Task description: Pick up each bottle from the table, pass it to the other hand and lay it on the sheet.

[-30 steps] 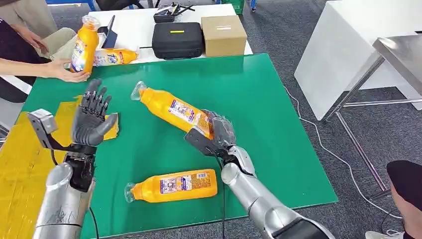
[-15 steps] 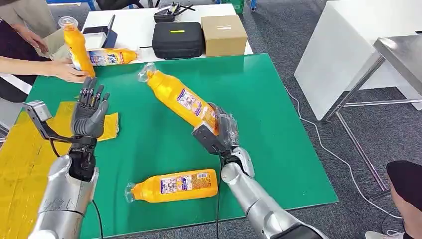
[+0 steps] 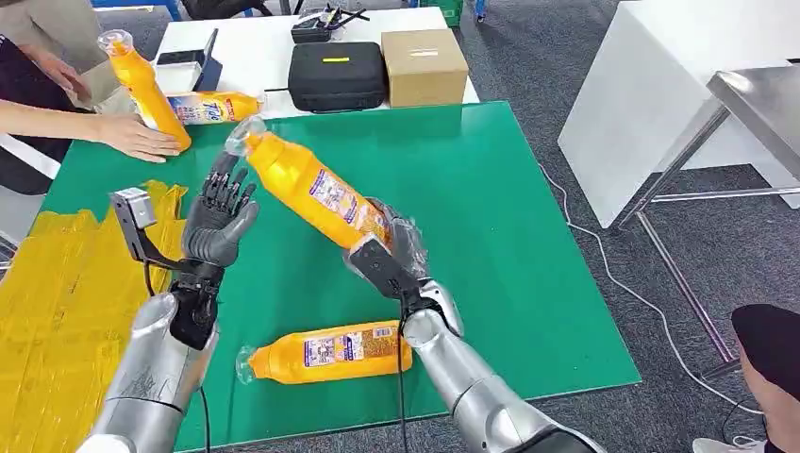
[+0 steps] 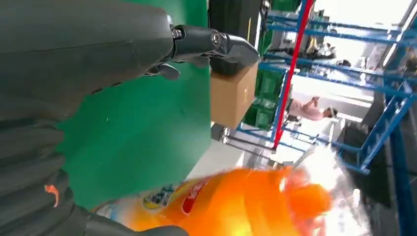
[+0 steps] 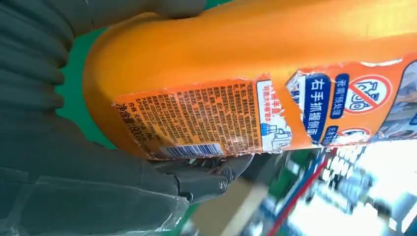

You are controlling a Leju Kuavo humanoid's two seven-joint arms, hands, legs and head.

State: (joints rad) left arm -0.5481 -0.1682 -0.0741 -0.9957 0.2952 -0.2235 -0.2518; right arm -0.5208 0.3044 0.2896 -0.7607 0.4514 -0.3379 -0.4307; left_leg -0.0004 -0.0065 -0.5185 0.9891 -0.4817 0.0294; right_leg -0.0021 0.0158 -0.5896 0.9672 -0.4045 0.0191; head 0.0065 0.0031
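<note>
Orange plastic bottle with a printed label (image 3: 307, 184) is held off the green table mat (image 3: 491, 208) by the right hand (image 3: 396, 247), whose fingers wrap its base end (the right wrist view shows the barcode side of the label uncovered, facing the camera). Its long axis runs diagonally, base near and right, clear-capped neck pointing far and left, tilted upward. The left hand (image 3: 219, 212) is raised just beside the neck with its fingers spread and palm toward the bottle, holding nothing; from the head view I cannot tell whether the fingertips touch it. A second orange bottle (image 3: 325, 352) lies on its side on the near part of the mat, cap to the left. The yellow sheet (image 3: 57, 283) covers the mat's left side. At the far left a person's hand (image 3: 141, 140) steadies a third orange bottle (image 3: 141, 87) standing tilted, with another lying behind it. Beyond the mat, a white table (image 3: 264, 52) carries a black case (image 3: 337, 75) and a cardboard box (image 3: 425, 64); grey carpet lies to the right.
</note>
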